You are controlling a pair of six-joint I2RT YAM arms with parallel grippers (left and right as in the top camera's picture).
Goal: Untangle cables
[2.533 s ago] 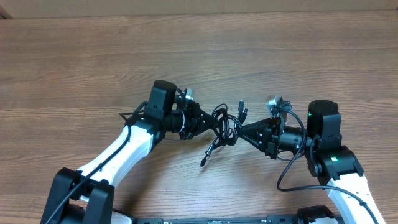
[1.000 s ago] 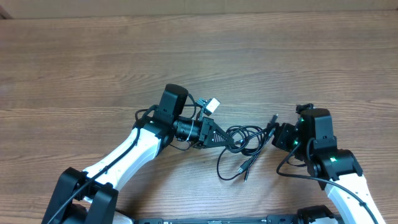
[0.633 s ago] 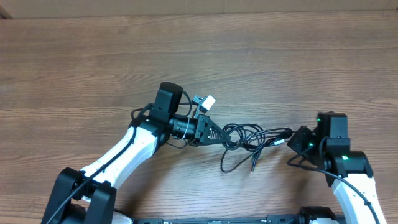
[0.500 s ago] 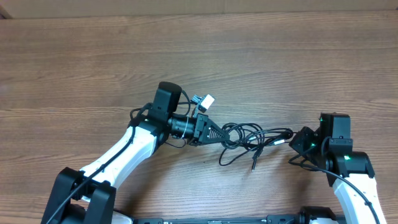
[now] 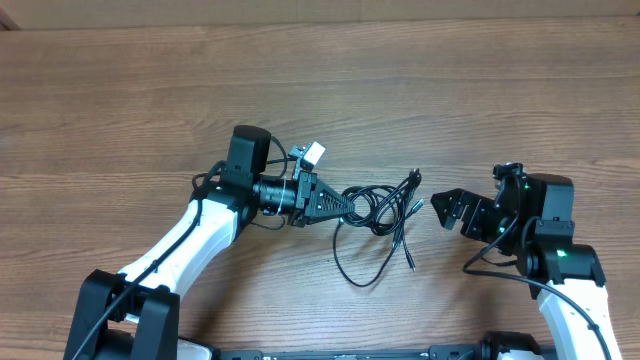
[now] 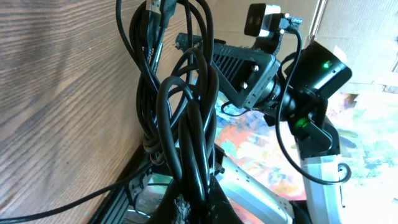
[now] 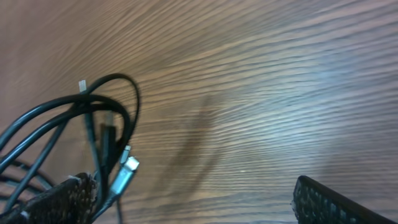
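The cables [image 5: 378, 205] are looping together as a bundle mid-bench [image 5: 450, 90], between the two arms, with one loose cord curling toward the robot. The left hand [image 5: 345, 202] is clamping the bundle's left side. The right hand [image 5: 446, 208] is gaping wide just beside its right end, gripping nothing.

We see bright, even light over the wooden table [image 5: 120, 90], with faint shadows. Our left wrist view shows the nearest cables [image 6: 189, 168] sharply; our right wrist view shows pale glare and soft focus.
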